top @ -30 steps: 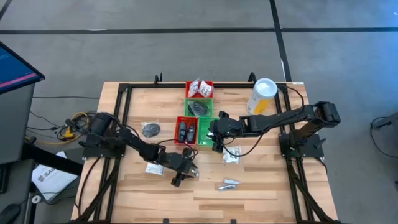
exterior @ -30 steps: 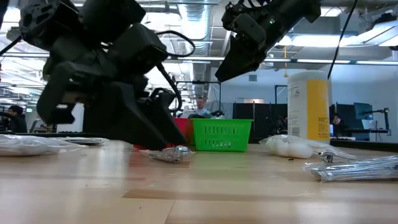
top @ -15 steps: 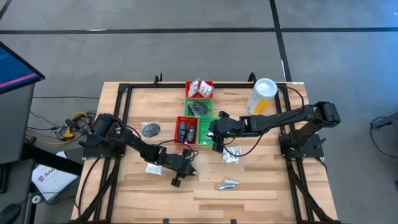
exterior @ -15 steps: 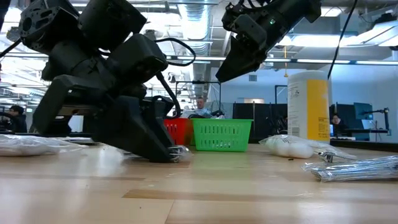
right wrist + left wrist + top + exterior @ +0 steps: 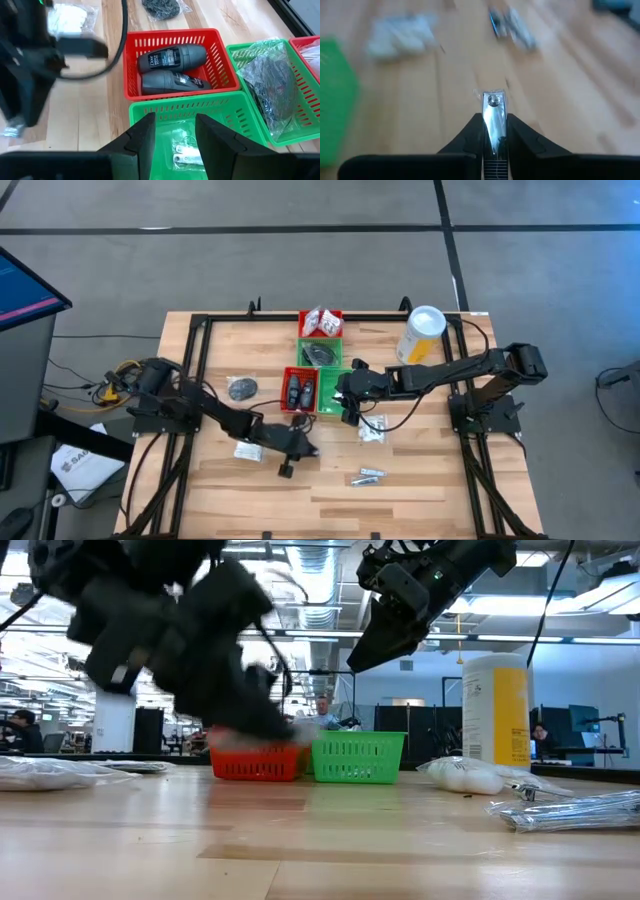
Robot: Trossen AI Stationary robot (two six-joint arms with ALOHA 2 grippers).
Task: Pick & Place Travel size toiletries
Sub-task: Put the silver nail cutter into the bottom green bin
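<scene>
The pale wood-plank worktop (image 5: 420, 480) stands on grey floor; behind it is an open hall with ceiling strip lights. The left gripper (image 5: 494, 131) pinches a shiny metal clipper (image 5: 493, 112) above the planks. The right gripper (image 5: 172, 131) hovers spread over a green mesh basket (image 5: 150, 107). Two matte dark bottles (image 5: 172, 57) lie in the red basket (image 5: 131, 70).

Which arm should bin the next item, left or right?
Left. Its hand is shut on a shiny silver metal nail clipper, lifted off the wooden table. The right hand hovers open above the green plastic basket, holding nothing.
</scene>
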